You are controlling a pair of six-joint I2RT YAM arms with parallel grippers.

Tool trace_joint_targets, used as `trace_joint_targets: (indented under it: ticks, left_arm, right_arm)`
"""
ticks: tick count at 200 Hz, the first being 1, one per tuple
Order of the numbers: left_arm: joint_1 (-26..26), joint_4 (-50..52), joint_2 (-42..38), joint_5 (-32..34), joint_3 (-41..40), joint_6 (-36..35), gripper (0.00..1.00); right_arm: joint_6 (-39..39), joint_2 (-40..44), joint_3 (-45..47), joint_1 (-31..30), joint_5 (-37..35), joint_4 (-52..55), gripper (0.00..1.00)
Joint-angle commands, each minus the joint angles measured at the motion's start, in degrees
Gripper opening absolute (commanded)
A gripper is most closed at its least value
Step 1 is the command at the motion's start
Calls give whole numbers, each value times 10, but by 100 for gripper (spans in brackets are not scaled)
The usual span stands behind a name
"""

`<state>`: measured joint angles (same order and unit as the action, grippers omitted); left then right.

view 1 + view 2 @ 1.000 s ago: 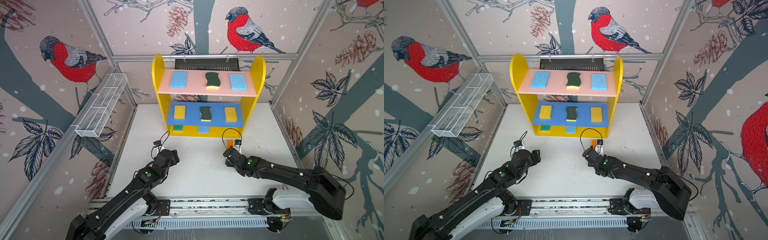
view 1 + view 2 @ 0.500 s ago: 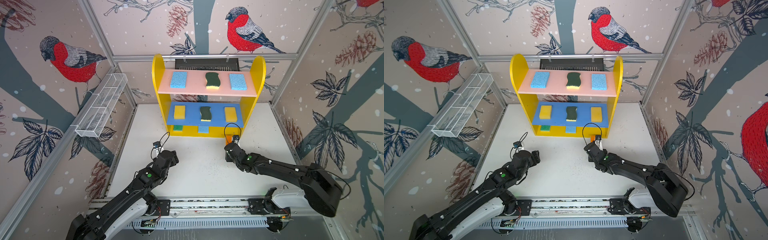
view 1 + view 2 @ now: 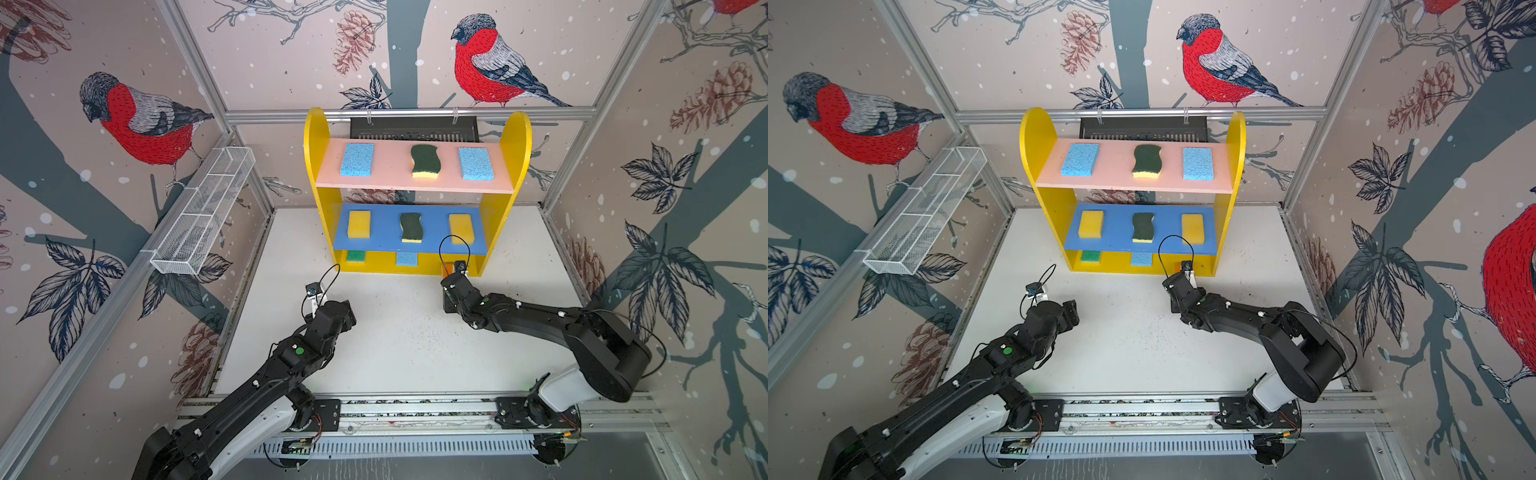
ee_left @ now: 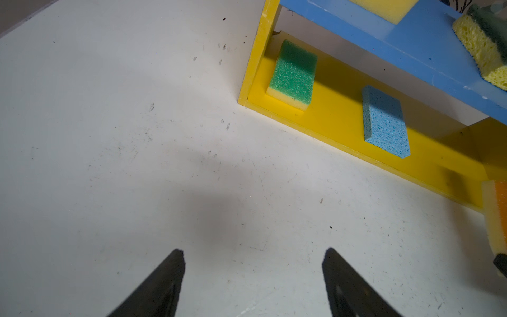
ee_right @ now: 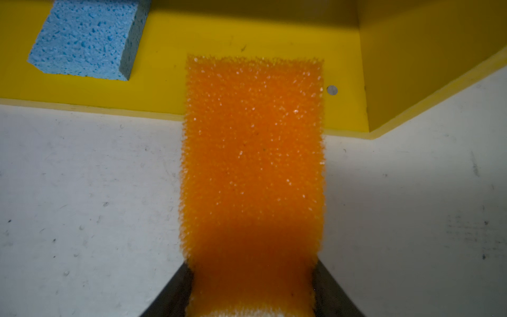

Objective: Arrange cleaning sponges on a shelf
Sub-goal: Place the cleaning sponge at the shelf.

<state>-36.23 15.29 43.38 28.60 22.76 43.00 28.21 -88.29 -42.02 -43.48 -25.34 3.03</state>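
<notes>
Lying white and flecked with dark scuffs, the worktop (image 3: 395, 353) sat inside a booth whose walls (image 3: 270, 50) carried red-breasted birds, pine cones and leaves. A wire basket (image 3: 199, 216) hung on the left wall. The shelf (image 3: 316, 166) stood at the back, with sponges on all three boards.

In both top views the orange sponge (image 3: 445, 271) showed only as a sliver behind the right wrist. The left wrist view cut it off at the frame edge. Its near end was buried between the jaws of the right gripper (image 5: 252, 269), which was clamped on its two long sides. Whether its underside touched the bottom board could not be told.

The orange sponge lay flat, orange face up over a pale yellow layer. Its long axis ran straight from the gripper into the shelf. Its far end reached over the bottom board's front edge, between the light blue sponge (image 5: 82, 41) and the right side panel. A green sponge (image 4: 293, 74) sat at that board's left end.

The left gripper (image 4: 254, 251) hung over the worktop in front of the shelf, jaws apart and empty.
</notes>
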Motion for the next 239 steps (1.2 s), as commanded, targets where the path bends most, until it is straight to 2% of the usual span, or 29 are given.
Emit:
trace_joint_targets:
  ticks: [1,74,198,239]
  left_arm:
    - [0,-30,6,18,2,-16,80]
    - [1,-66,43,18,-4,-21,80]
    - [0,-73,43,33,-8,-27,80]
    - [0,-72,42,32,-9,-25,80]
  right_arm:
    - [-17,-10,-8,11,-6,-22,57]
    - [-52,-45,-42,57,18,-43,57]
    - [-55,-96,-73,77,17,-62,57]
    - [-55,-101,-83,86,13,-58,60]
